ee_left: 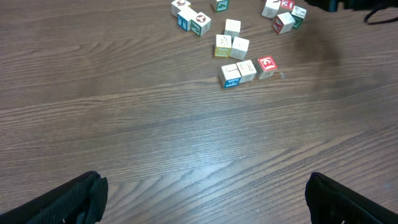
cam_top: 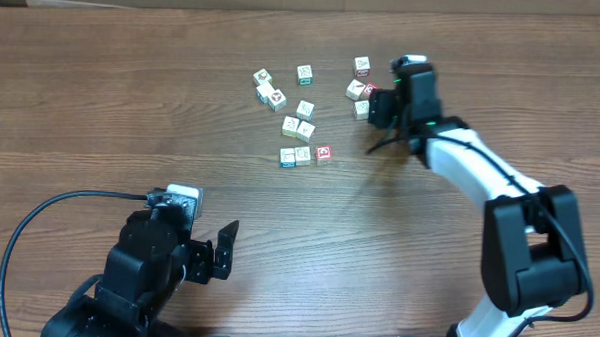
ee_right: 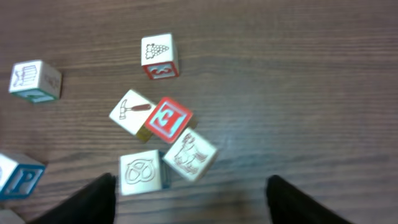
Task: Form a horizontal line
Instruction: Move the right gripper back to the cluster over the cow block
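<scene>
Horizontal line [cam_top: 302, 155] of small cream wooden picture cubes, three so far, near the middle of the brown wooden table [cam_top: 102, 102]. The left cube shows a blue-printed face and touches the middle cube, whose picture is faint. The right cube has a red-printed top and sits just beside them with a slight gap. In the overhead view the row slants a little upward to the right.

More loose cubes [cam_top: 300, 116] lie scattered just behind the row.

The right gripper [ee_right: 199, 199] hangs over a cluster of four cubes [ee_right: 161, 143] toward the back right, its fingers spread wide and holding nothing. In that cluster a red-printed cube [ee_right: 169, 119] sits on the table between its neighbours.

The left gripper [cam_top: 220, 251] is at the near edge, well apart from the row, fingers spread and empty.
</scene>
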